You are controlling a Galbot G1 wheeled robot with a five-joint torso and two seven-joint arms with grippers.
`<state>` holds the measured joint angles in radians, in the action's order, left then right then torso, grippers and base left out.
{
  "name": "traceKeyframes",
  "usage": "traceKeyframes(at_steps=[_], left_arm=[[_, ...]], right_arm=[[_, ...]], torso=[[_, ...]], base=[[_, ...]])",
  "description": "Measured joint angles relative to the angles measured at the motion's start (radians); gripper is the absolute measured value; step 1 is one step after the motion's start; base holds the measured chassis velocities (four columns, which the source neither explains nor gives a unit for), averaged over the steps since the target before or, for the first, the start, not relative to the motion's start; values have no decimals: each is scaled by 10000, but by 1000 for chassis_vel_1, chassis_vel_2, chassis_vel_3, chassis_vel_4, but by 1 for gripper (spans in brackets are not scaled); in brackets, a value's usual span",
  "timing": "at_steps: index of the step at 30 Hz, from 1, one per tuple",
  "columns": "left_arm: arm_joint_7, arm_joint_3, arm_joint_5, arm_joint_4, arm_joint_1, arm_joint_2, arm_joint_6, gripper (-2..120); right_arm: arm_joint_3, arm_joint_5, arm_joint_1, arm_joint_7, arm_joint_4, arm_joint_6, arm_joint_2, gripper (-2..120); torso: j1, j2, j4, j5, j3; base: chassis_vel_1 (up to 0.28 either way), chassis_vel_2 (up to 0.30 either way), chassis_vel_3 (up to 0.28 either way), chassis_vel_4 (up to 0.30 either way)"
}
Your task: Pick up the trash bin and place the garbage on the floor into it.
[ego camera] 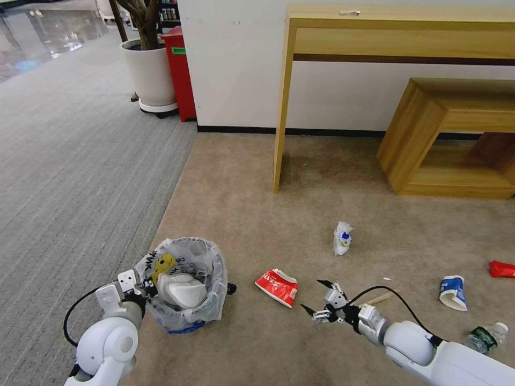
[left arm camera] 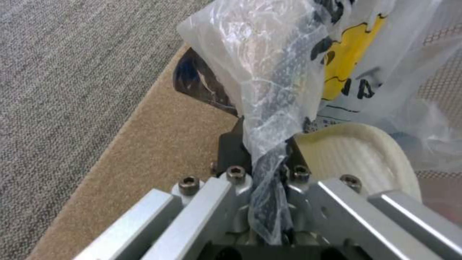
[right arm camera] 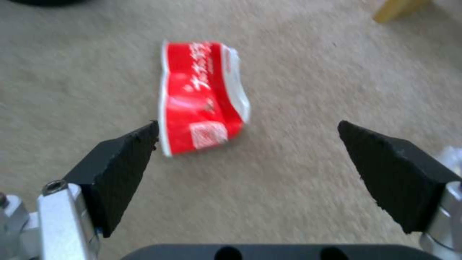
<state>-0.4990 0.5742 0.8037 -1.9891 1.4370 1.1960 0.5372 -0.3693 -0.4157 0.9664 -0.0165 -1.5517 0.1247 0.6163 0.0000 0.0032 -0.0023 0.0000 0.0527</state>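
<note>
We see the trash bin (ego camera: 185,287) on the beige floor (ego camera: 300,214) near the grey carpet's edge, a white slipper (ego camera: 182,289) inside. Our left hand (ego camera: 140,285) is clenched on its bagged rim. Our right hand (ego camera: 319,296) hangs spread wide just beside the red-white carton (ego camera: 277,286).
</note>
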Motion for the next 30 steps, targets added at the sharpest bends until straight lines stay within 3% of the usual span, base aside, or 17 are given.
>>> traceKeyframes(at_steps=[9, 30], left_arm=[[65, -4, -82, 20, 61, 62, -54, 0], [89, -19, -29, 60, 14, -69, -92, 0]], right_arm=[[274, 315, -68, 383, 695, 0, 458, 95], [172, 589, -318, 73, 1625, 348, 1268, 91]], torso=[[0, 0, 0, 0, 0], [1, -1, 0, -1, 0]], base=[[0, 0, 0, 0], [0, 0, 0, 0]])
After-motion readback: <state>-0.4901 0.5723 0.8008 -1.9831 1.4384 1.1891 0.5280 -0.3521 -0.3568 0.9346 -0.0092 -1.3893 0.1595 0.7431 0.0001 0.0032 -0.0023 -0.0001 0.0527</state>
